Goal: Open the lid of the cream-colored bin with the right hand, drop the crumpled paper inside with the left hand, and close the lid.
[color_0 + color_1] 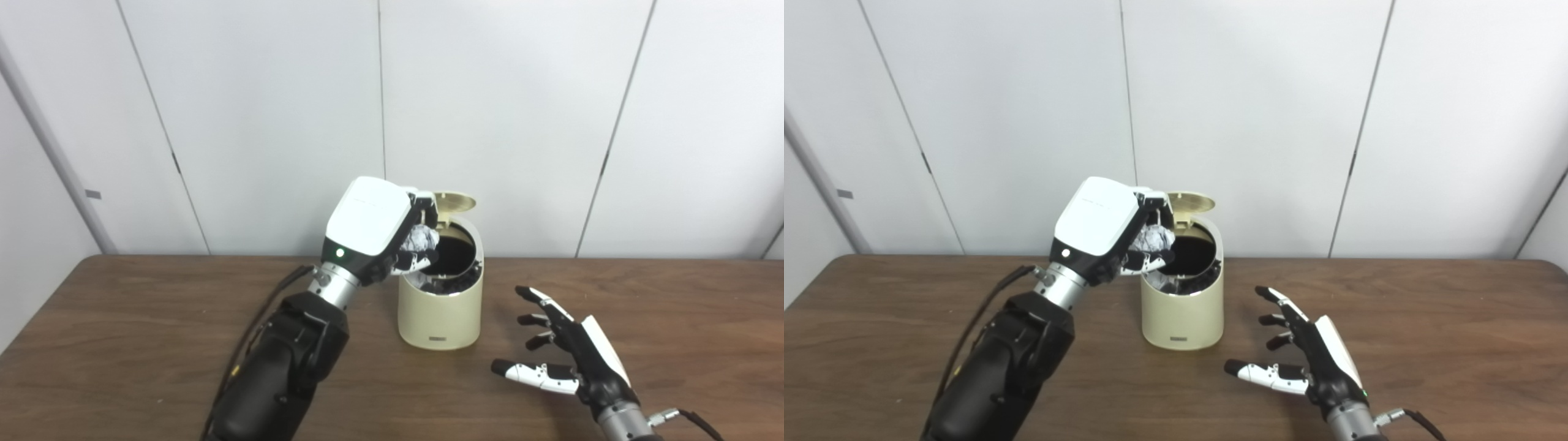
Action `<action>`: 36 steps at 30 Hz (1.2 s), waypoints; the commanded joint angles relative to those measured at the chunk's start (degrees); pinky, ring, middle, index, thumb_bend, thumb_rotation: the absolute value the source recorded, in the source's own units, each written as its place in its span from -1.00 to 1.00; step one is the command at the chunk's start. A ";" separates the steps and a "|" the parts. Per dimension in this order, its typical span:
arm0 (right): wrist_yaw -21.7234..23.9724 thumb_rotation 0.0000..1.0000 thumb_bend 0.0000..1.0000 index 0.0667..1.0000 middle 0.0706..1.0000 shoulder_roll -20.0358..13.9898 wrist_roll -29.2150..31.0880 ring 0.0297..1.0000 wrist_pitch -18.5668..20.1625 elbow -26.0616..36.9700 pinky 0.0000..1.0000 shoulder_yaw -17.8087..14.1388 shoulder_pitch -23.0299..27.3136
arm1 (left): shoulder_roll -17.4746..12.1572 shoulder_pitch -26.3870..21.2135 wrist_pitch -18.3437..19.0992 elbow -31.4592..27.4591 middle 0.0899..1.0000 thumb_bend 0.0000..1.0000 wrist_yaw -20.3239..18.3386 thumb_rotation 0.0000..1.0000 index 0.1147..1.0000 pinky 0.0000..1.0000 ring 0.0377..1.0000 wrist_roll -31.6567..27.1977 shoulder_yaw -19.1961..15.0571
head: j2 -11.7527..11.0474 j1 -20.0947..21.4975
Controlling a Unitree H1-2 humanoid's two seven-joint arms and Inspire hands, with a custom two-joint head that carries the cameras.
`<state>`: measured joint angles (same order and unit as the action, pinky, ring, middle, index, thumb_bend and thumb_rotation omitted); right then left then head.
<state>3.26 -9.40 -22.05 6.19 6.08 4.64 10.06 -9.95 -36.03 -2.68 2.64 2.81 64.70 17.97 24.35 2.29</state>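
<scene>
The cream-colored bin (pixel 440 312) is standing upright near the middle of the brown wooden counter (pixel 122 343), its lid (pixel 454 202) tipped up and hanging open at the bin's 12 o'clock edge, so the dark round mouth is showing. Inside, along the near rim, pale crumpled scraps are lying against a dark interior; what exactly they are is too small to tell. The left hand (pixel 383 229) is hovering at the bin's 10 o'clock, just over the rim, its fingers curling around the crumpled paper (pixel 421 240), which is sitting in the grip at the edge of the opening and not yet down inside. The left forearm is rising from the bottom edge of the view at about 7 o'clock from the bin. The right hand (pixel 1311 355) is resting low over the counter at the bin's 4 o'clock, apart from it, holding nothing, with its fingers spread wide and the thumb pointing toward the bin's base.
</scene>
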 commanded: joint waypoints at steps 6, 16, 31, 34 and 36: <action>-1.30 -0.28 0.39 0.73 0.81 0.02 -0.24 0.54 -0.88 2.07 0.15 -0.18 1.30 | 1.33 -4.21 1.22 3.55 -0.16 0.05 4.92 -1.00 -0.16 -0.66 -0.51 0.73 1.46 | 0.21 0.35; -2.04 -0.28 0.39 0.71 0.79 -0.50 0.16 0.55 -2.43 1.64 0.18 -0.39 1.25 | 0.57 -6.45 -0.02 13.92 -0.15 0.05 18.19 -1.00 -0.16 -0.70 -0.50 2.99 5.99 | 0.34 0.38; -2.13 -0.28 0.39 0.72 0.79 -0.17 0.02 0.54 -1.45 2.78 0.16 0.05 0.70 | 0.02 -7.64 -0.58 18.72 -0.15 0.05 22.77 -1.00 -0.16 -0.71 -0.48 0.49 7.78 | 0.84 0.21; -2.15 -0.27 0.39 0.72 0.79 -0.11 -0.23 0.53 -1.16 3.08 0.14 0.24 0.54 | -0.14 -7.31 -0.84 18.16 -0.22 0.04 22.02 -1.00 -0.07 -0.66 -0.39 -0.38 7.81 | 0.96 0.34; -2.23 -0.27 0.39 0.72 0.79 -0.08 -0.35 0.52 -0.97 3.18 0.14 0.29 0.49 | -0.30 -7.09 -0.45 17.46 -0.20 0.04 21.42 -1.00 -0.06 -0.64 -0.36 -0.40 7.95 | 1.12 0.37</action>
<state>1.80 -9.56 -22.09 6.21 7.28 5.06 9.04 -9.78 -40.68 -3.20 21.80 23.88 64.73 26.08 25.40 2.64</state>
